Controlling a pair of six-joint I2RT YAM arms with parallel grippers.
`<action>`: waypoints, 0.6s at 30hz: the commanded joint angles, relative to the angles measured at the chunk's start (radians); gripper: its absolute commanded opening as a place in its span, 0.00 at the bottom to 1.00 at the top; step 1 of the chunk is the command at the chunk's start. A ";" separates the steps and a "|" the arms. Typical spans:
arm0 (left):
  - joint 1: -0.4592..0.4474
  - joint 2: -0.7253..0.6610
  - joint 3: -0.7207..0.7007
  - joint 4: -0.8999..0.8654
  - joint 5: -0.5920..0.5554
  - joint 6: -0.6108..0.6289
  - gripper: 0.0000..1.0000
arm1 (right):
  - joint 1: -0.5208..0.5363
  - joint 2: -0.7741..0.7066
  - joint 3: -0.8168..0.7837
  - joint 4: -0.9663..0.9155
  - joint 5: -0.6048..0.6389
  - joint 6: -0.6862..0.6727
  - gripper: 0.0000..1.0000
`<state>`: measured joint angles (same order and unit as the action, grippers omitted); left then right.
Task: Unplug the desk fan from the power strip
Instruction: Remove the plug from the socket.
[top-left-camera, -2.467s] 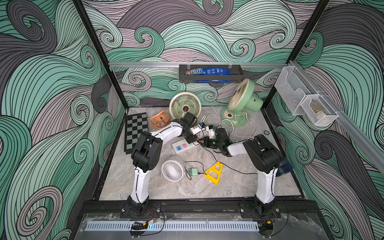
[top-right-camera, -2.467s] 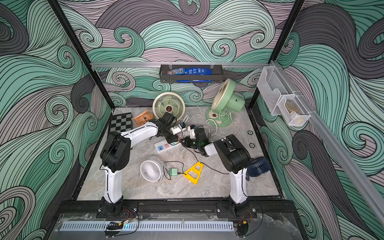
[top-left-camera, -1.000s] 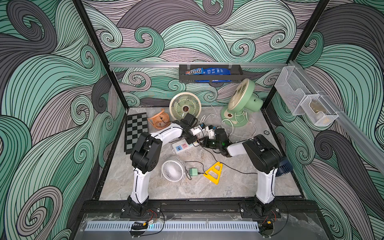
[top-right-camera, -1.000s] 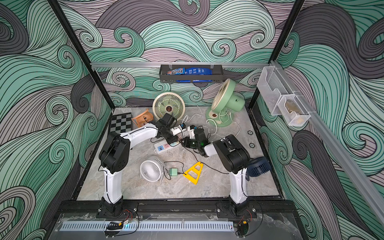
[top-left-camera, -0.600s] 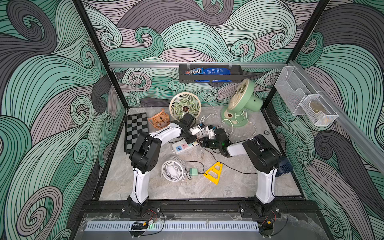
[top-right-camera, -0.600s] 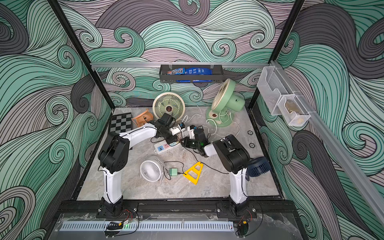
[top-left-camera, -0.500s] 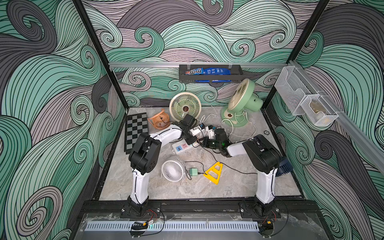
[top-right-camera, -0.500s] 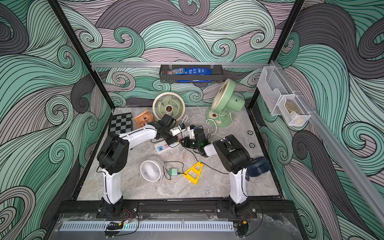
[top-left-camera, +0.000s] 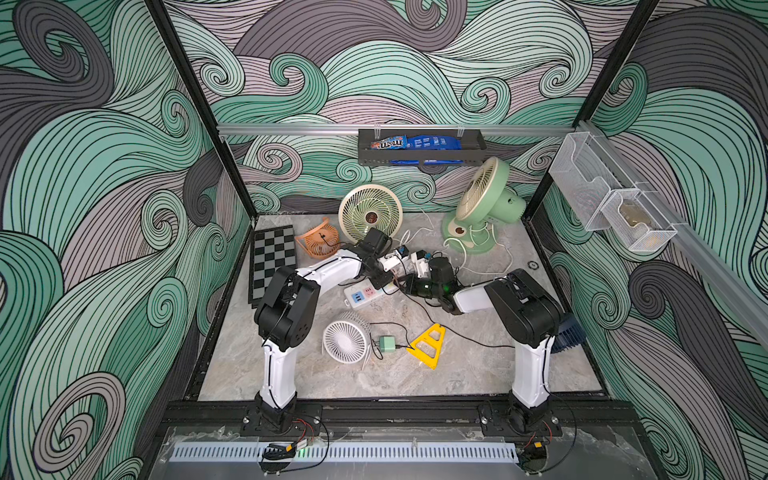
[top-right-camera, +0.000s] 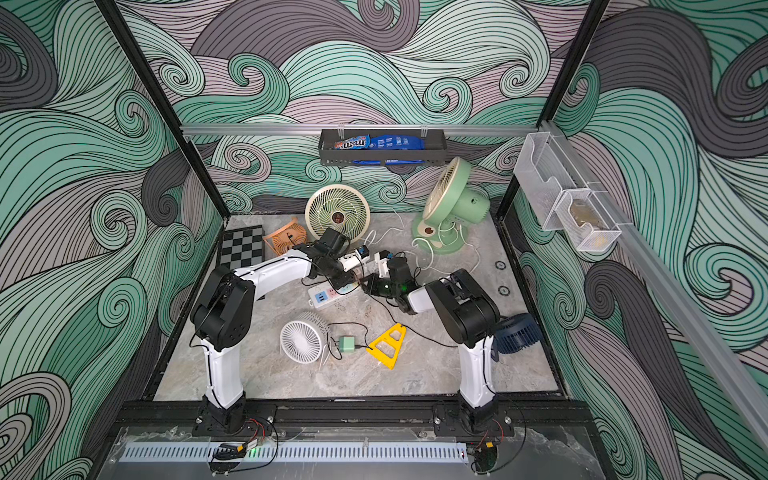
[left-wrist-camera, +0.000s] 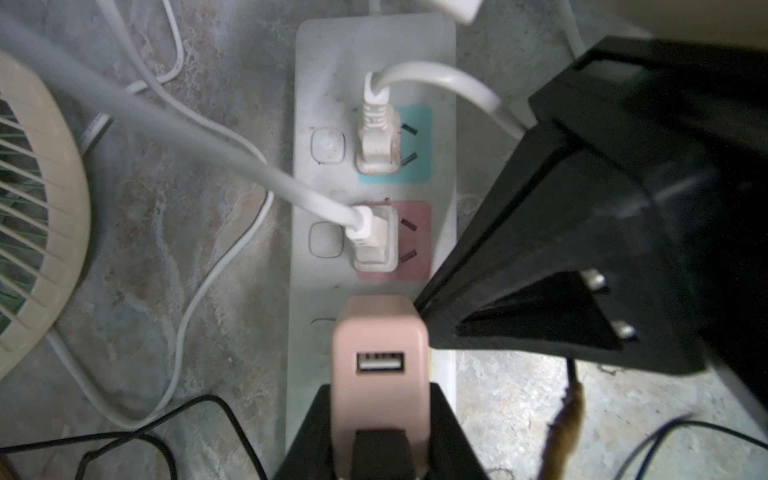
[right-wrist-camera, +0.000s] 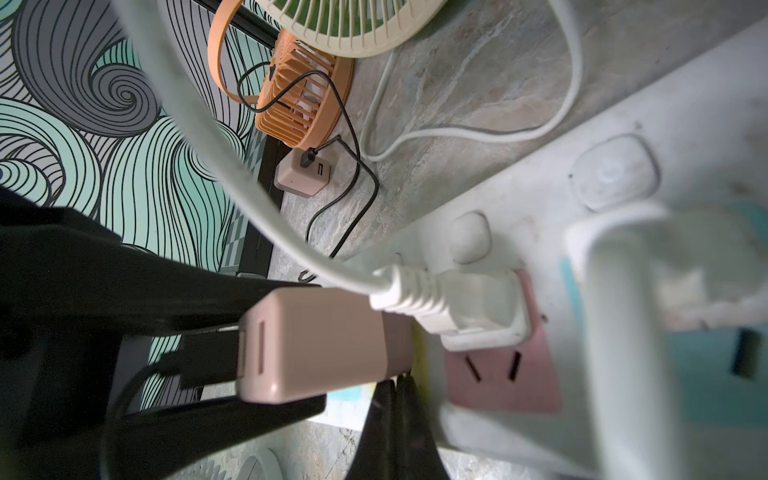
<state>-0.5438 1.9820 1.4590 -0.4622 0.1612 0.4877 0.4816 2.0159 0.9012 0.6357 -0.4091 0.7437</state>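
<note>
The power strip (top-left-camera: 361, 296) (top-right-camera: 326, 296) lies slantwise on the marble table (top-left-camera: 332, 386) near its middle, well apart from every table edge. In both top views only its end with uncovered blue and pink sockets shows; the rest is under the two wrists that meet above it.

The left gripper (left-wrist-camera: 380, 399) is clamped on a pink USB adapter (left-wrist-camera: 380, 345) standing at the strip's face, with a black USB cable (left-wrist-camera: 378, 451) entering its outer end. Whether its pins are seated I cannot tell. The right gripper (right-wrist-camera: 392, 399), fingers pressed together, has its tip on the strip just beside that adapter.

Room there is tight. Next to the adapter a white plug (left-wrist-camera: 374, 241) sits in the pink socket and a second white plug (left-wrist-camera: 376, 141) in the teal one, and their white cords loop over strip and table.

The cream fan (top-left-camera: 370, 212) stands just behind the left wrist, with the orange fan (top-left-camera: 318, 245) beside it and the green fan (top-left-camera: 484, 199) farther right. In front of the strip a small white fan (top-left-camera: 345, 341), a green adapter (top-left-camera: 387, 344) and a yellow triangle frame (top-left-camera: 428, 345) lie near, with bare marble beyond them.
</note>
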 joint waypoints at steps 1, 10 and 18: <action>-0.001 0.007 0.061 -0.065 0.029 -0.016 0.00 | 0.005 0.042 -0.035 -0.129 0.050 0.000 0.06; -0.023 -0.053 -0.051 0.092 -0.104 0.061 0.00 | 0.005 0.042 -0.035 -0.131 0.050 0.001 0.06; 0.008 0.001 0.053 -0.050 0.008 0.046 0.00 | 0.008 0.044 -0.031 -0.133 0.050 0.002 0.06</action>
<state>-0.5407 1.9793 1.4757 -0.4812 0.1440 0.5167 0.4839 2.0159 0.9009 0.6373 -0.4053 0.7441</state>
